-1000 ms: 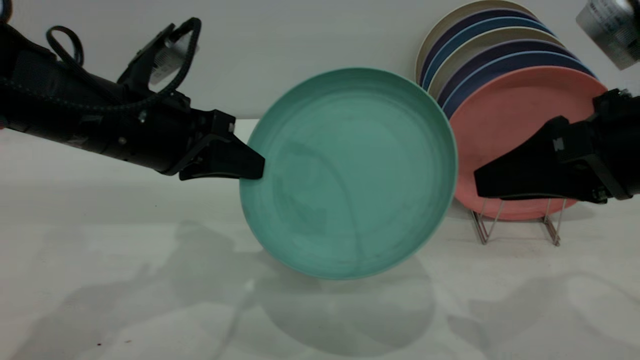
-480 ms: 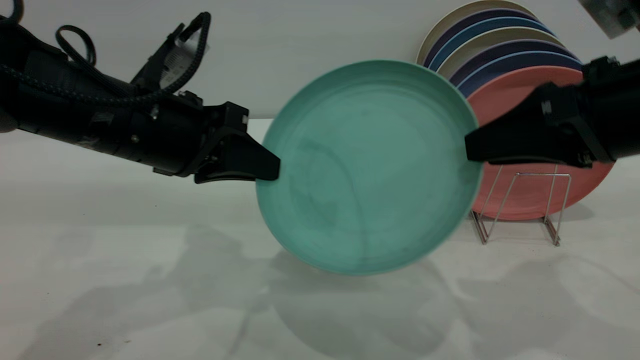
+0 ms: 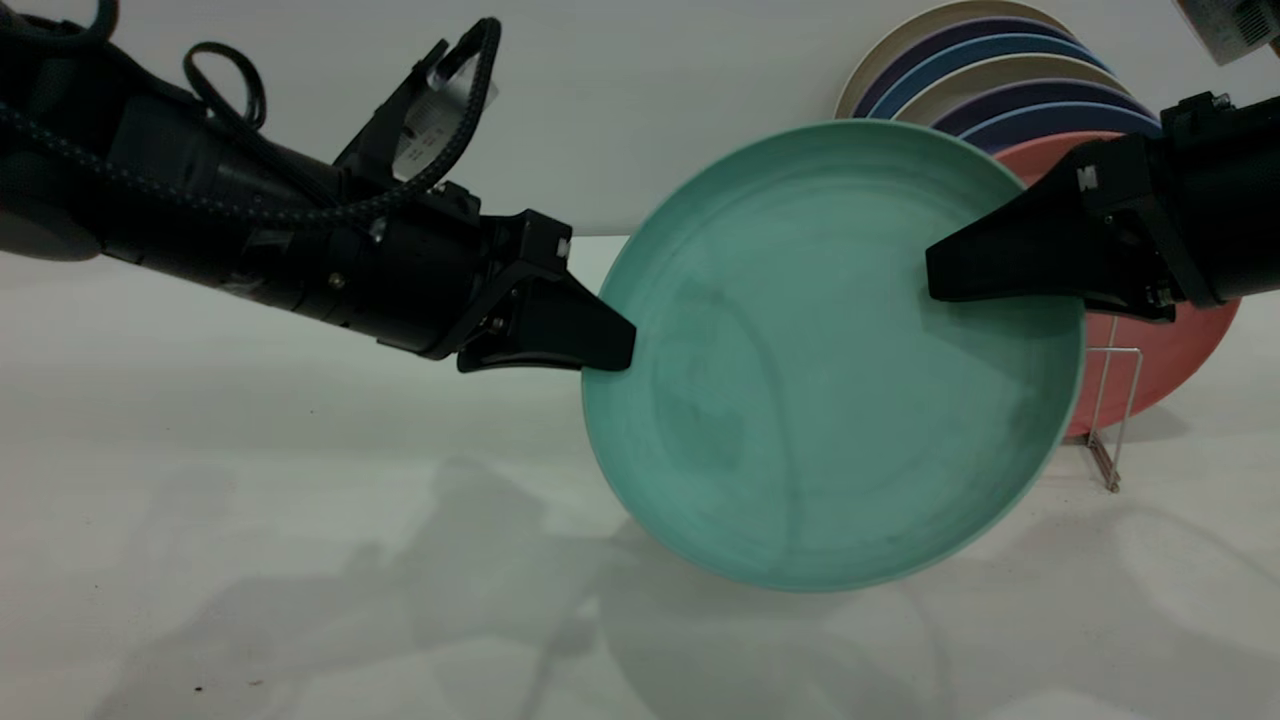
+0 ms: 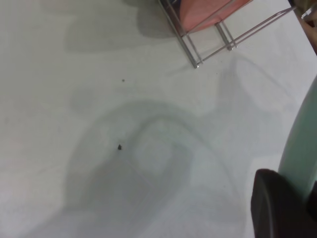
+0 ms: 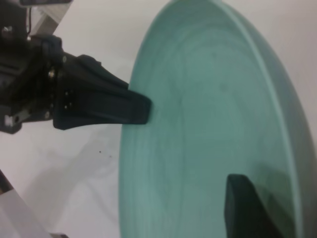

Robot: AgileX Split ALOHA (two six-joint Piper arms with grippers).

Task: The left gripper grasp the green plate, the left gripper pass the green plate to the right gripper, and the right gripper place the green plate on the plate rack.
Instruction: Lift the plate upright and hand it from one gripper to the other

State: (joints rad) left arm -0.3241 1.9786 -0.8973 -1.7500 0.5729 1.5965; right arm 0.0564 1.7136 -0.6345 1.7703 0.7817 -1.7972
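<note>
Green plate [image 3: 820, 390] now farther right, seemingly between right claw's [image 3: 940, 275] fingers.

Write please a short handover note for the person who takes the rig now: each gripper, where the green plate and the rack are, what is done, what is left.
Left gripper: shut on the left rim of the green plate, holding it upright in the air above the table.
Right gripper: a finger lies over the plate's upper right face; whether it has clamped cannot be told.
Plate rack: behind the green plate at the right, already carrying a pink plate and others.
Done: grasp, lift, carry to the right arm.
Left: confirm the right grip, release the left, set the plate in the rack.
</note>
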